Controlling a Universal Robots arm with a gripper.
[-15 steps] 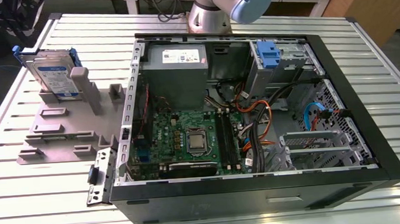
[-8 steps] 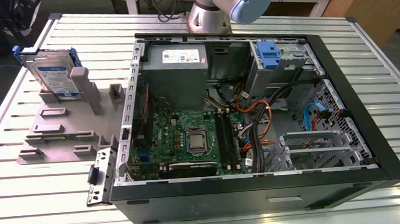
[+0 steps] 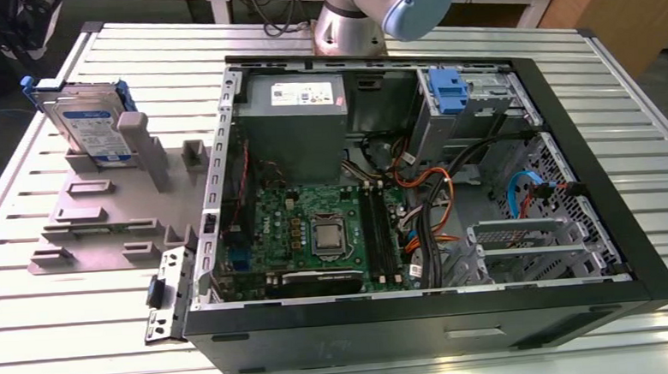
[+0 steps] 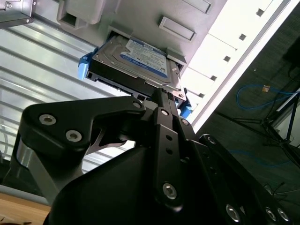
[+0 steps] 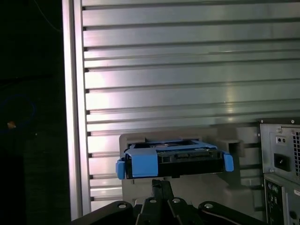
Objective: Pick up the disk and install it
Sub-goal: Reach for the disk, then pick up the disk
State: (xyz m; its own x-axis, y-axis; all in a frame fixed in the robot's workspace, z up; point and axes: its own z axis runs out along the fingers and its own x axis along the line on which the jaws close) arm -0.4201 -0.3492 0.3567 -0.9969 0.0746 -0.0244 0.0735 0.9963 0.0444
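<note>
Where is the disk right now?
The disk stands upright in the grey holder, at the exterior view's left of the computer case.

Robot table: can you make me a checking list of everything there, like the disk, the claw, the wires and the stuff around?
Surface: ribbed metal table with an open computer case lying on it.
Job's things: disk standing on edge in the grey holder, outside the case.
Clutter: nothing seen.
Grippers: claw shut, empty, apart from the disk and aimed towards it.
Cables: orange wires and a blue wire inside the case.
Surroundings: wooden furniture behind the table.
</note>
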